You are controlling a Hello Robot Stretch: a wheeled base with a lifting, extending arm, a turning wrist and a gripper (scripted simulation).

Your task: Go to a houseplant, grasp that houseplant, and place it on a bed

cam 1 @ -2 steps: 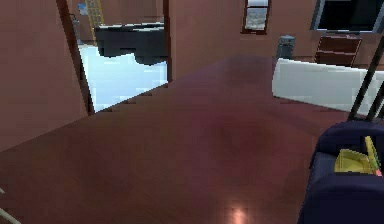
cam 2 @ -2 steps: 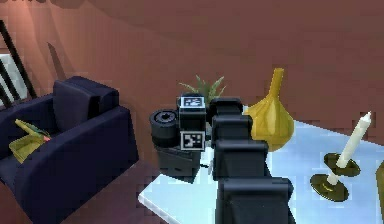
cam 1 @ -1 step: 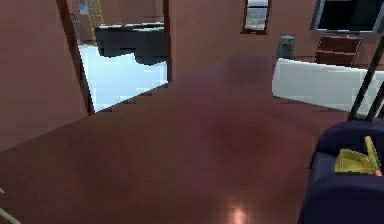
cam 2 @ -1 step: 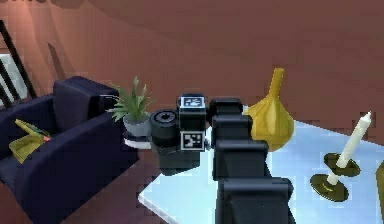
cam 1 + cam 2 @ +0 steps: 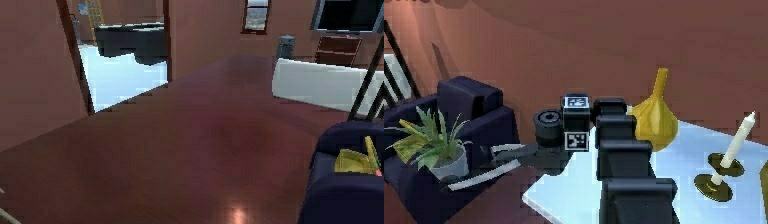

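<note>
The red floor (image 5: 190, 130) lies bare ahead, and the doorway (image 5: 120, 60) at the forward view's left is free. At its right, white furniture (image 5: 320, 85) and a blue armchair (image 5: 345, 175) narrow the way. In the arm side view a vase (image 5: 654, 120) and a candle (image 5: 736, 140) stand on the pale table (image 5: 556, 192), and the armchair's back rises behind the plant (image 5: 434, 140).
</note>
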